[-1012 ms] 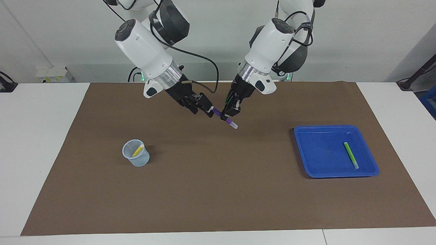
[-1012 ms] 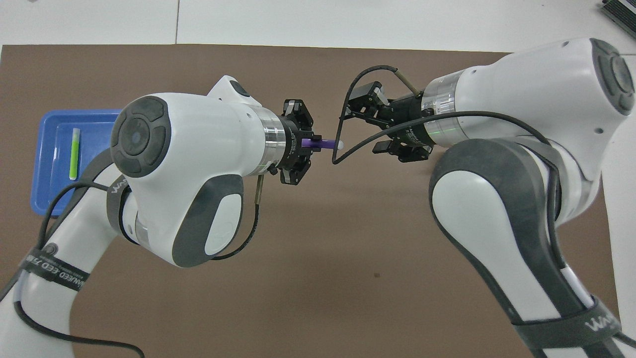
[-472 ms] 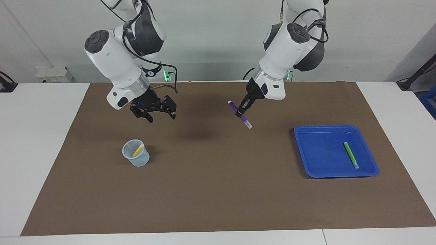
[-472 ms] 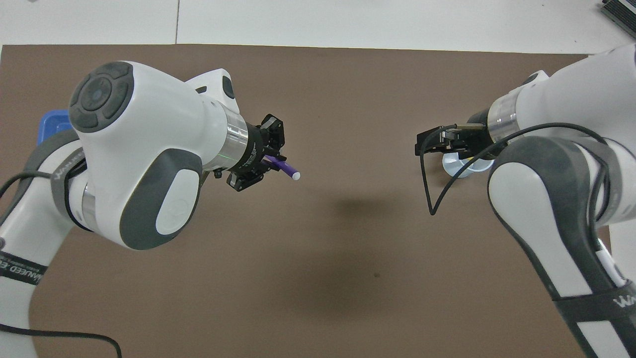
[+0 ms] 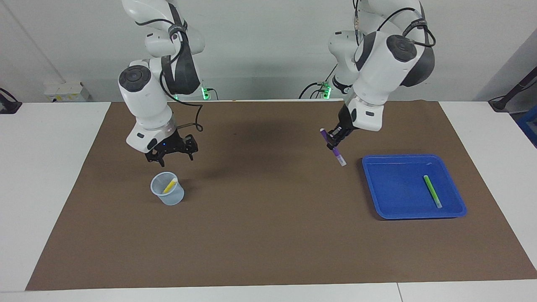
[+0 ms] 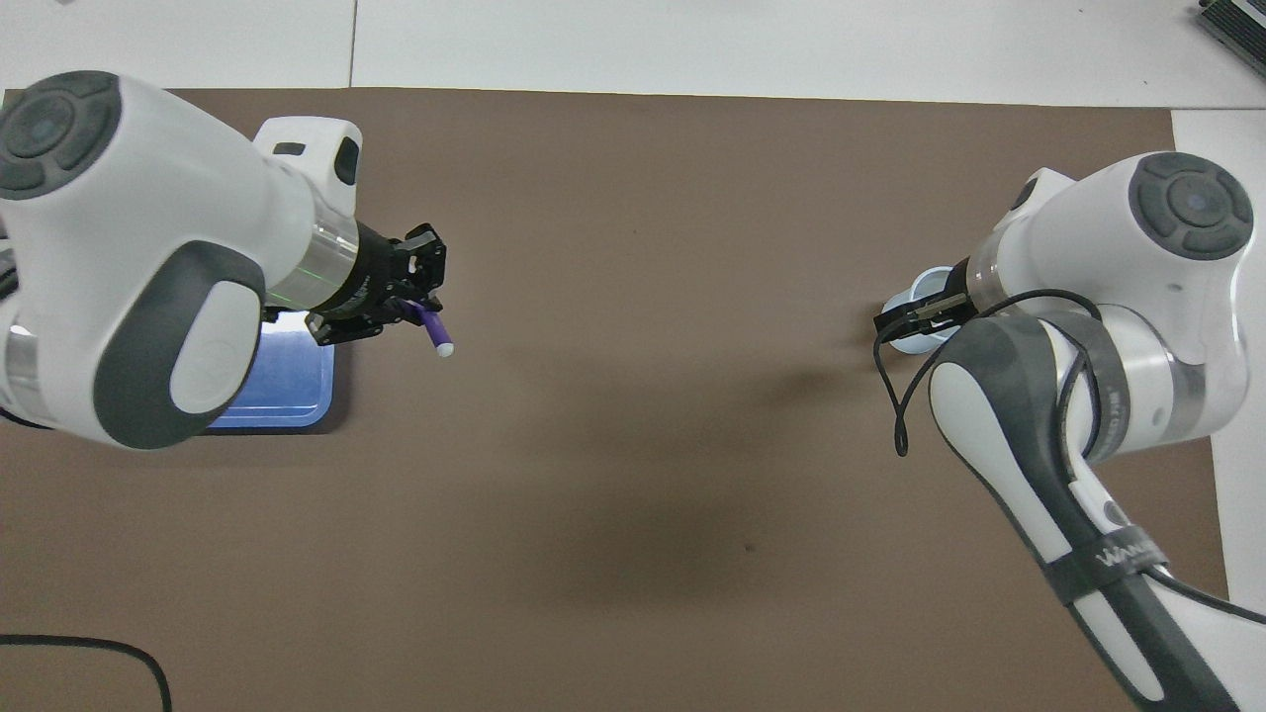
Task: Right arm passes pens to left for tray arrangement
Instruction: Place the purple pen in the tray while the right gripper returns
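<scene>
Left gripper (image 5: pixel 334 141) has its fingers clamped on the purple pen (image 5: pixel 333 147) beside the tray (image 5: pixel 377 201); right gripper (image 5: pixel 172 156) hangs with fingers apart over the cup (image 5: pixel 168 193), whose yellow pen (image 5: pixel 170 185) only the facing view shows.

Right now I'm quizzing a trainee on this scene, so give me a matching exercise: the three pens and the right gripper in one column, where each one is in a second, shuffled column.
Things:
1. green pen
2. purple pen
3. yellow pen
4. right gripper

Places:
A. standing in the cup
B. lying in the tray
C. in the air over the cup, fingers open
D. held in the left gripper, in the air beside the tray

Pairs: 1-B, 2-D, 3-A, 4-C
</scene>
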You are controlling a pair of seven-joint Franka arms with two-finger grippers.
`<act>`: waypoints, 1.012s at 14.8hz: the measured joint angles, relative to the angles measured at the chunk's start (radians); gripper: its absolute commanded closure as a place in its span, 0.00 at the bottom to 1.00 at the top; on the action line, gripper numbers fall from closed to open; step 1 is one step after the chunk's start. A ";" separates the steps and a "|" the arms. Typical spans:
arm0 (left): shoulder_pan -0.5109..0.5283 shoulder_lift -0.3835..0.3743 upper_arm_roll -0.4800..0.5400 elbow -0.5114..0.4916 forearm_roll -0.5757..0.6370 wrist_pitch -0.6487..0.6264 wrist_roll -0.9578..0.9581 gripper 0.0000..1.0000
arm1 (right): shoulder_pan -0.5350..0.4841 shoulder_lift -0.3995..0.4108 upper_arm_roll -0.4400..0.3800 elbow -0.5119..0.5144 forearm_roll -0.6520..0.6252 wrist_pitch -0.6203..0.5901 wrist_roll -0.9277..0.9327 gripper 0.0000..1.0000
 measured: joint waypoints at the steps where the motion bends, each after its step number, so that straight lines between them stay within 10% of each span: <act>1: 0.032 -0.003 0.002 -0.005 0.000 -0.017 0.084 1.00 | 0.000 0.014 0.001 -0.002 -0.028 0.015 -0.015 0.06; 15: 0.345 0.031 0.008 -0.127 0.078 0.192 0.843 1.00 | 0.000 0.121 0.001 -0.007 -0.116 0.136 -0.073 0.48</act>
